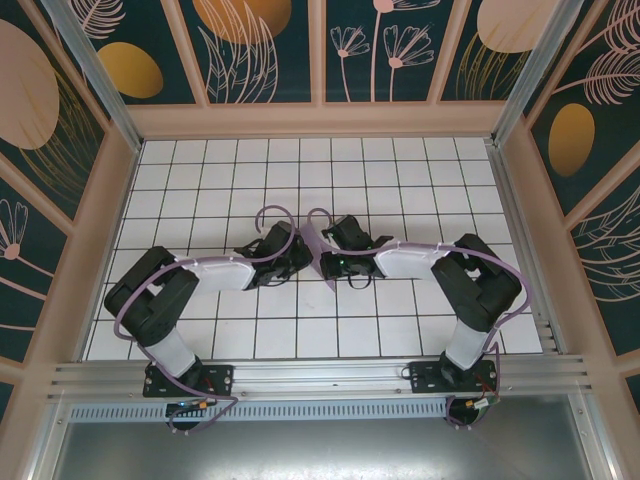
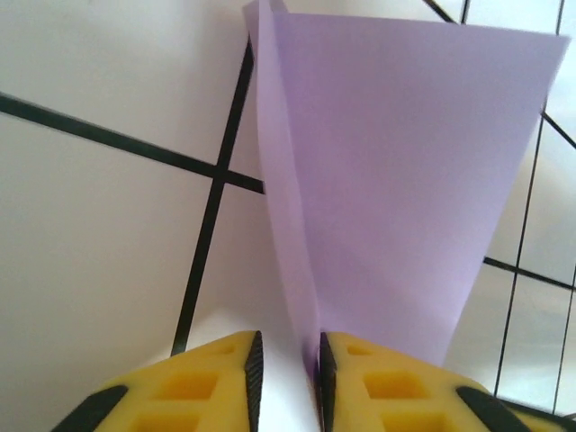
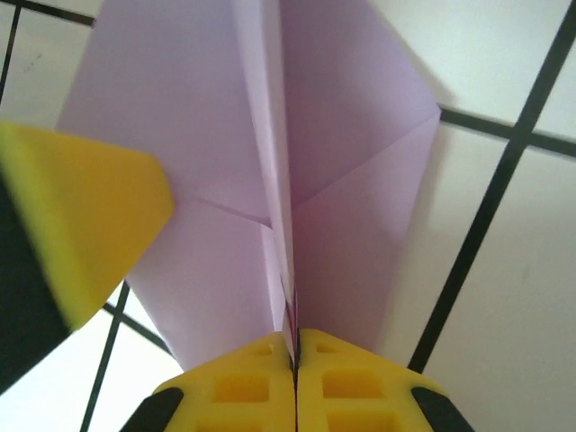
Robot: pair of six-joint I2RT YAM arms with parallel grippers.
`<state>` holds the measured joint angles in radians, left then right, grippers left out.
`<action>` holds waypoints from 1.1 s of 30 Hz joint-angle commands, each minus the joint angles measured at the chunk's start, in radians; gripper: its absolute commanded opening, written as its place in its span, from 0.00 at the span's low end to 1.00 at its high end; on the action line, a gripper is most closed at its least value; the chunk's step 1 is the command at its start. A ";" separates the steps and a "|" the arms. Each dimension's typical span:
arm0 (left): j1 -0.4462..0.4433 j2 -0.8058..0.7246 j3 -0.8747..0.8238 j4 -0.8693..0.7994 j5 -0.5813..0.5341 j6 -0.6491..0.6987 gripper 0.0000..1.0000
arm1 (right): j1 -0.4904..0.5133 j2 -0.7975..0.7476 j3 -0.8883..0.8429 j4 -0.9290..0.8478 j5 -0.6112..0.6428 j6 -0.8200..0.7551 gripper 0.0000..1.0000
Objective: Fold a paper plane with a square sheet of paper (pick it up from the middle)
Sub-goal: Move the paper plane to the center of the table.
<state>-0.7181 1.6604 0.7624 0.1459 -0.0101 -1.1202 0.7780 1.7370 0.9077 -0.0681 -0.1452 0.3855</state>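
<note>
Status: paper plane (image 3: 351, 162) sits at the middle of the table (image 1: 250, 170), between my two arms, centre crease upright and wings spread to either side. Can't tell if it touches the tiles.

Right end effector (image 3: 295, 346) is closed tight on the keel, pads flush with the crease pinched between them. That grip keeps the dart upright and stops the fold springing open.

Left end effector (image 2: 288, 351) faces the same keel from the opposite side, but its jaws stand slightly apart. There's a visible gap and the fold lies against one pad only, so no clamp there.

Judgement: folding looks nearly done, a narrow dart with diagonal creases showing. One grip on the keel should be enough to hold it. The risk is thin paper twisting if I move the right arm alone.
</note>
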 commanded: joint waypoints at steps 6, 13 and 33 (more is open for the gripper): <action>0.040 -0.124 0.036 -0.144 -0.090 0.016 0.68 | -0.075 -0.082 0.065 -0.139 0.187 0.055 0.05; 0.058 -0.145 0.028 -0.196 -0.127 0.032 0.83 | -0.149 -0.033 0.104 -0.188 0.223 0.066 0.08; 0.057 -0.126 0.000 -0.201 -0.134 0.046 0.99 | -0.153 0.121 0.152 -0.199 0.243 0.123 0.20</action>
<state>-0.6655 1.5322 0.7792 -0.0315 -0.1326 -1.0847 0.6235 1.8294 1.0466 -0.2470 0.0757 0.4835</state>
